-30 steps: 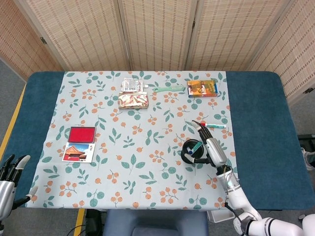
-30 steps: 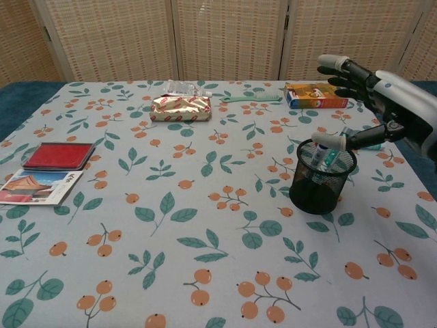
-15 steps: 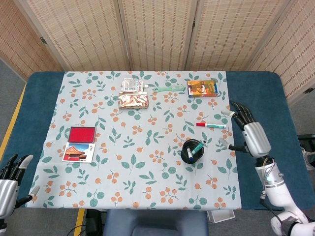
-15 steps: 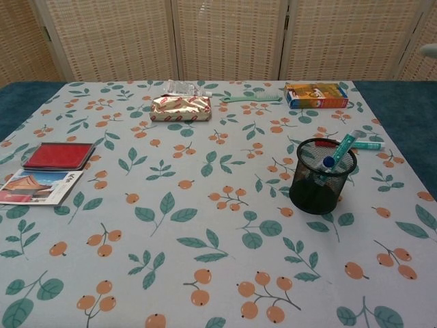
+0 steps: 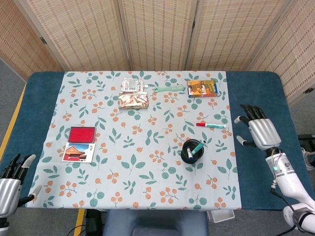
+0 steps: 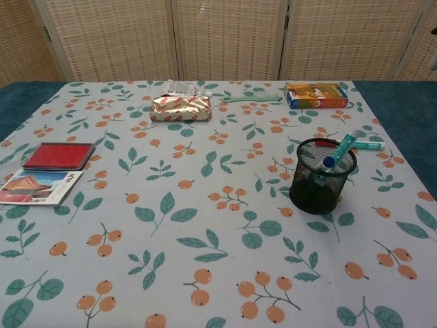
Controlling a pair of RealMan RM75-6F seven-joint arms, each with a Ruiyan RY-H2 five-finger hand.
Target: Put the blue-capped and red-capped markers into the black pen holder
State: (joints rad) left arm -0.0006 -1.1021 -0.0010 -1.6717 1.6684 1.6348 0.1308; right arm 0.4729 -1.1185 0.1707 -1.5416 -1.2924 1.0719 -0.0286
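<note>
The black pen holder [image 5: 192, 151] stands right of centre on the floral cloth [image 5: 147, 162] covering the worktop [image 5: 266, 98], and the blue-capped marker [image 6: 339, 151] leans in it, cap up, another marker's teal barrel sticking out over the rim toward the upper right. The red-capped marker [image 5: 211, 125] lies flat on the cloth just above and to the right of the holder, apart from it, red cap pointing left. Nothing lies between marker and holder. The right hand [image 5: 259, 132] hovers over the blue worktop at the right edge of the head view, fingers spread and holding nothing, well apart from the markers. The left hand [image 5: 11, 189] sits at the lower left corner, fingers apart and empty. Along the top of the cloth lie a foil packet [image 5: 133, 101], a clear wrapper [image 5: 132, 84] above it, a green comb [image 5: 168, 89] and an orange box [image 5: 202, 88]. At the left, a red case [image 5: 81, 134] lies just above a postcard [image 5: 78, 152].
</note>
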